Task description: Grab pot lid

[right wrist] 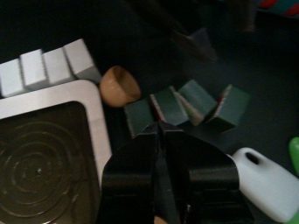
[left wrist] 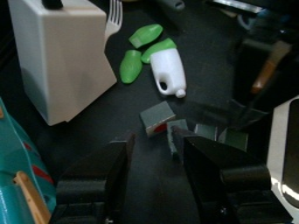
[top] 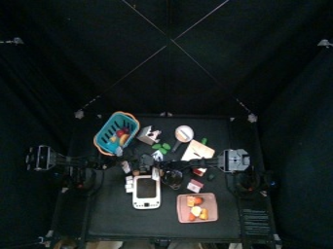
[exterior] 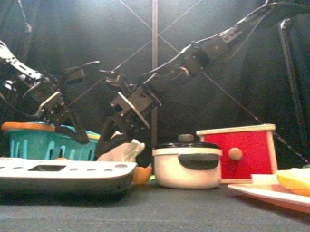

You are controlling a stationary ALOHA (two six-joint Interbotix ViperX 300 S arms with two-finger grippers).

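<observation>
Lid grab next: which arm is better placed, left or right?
Right, probably. In the front view the right gripper hangs just above and beside the pot lid, while the left gripper sits farther off, above the basket.

table (top: 247, 216): black | on it: teal basket (top: 115, 133), white scale (top: 146, 194), plate (top: 197, 208), pot (exterior: 184, 168), red box (exterior: 242, 154), white bottle (left wrist: 170, 72)

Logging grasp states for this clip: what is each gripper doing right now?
Left gripper: open, holding nothing.
Right gripper: jaws look closed together, nothing visibly held.
</observation>
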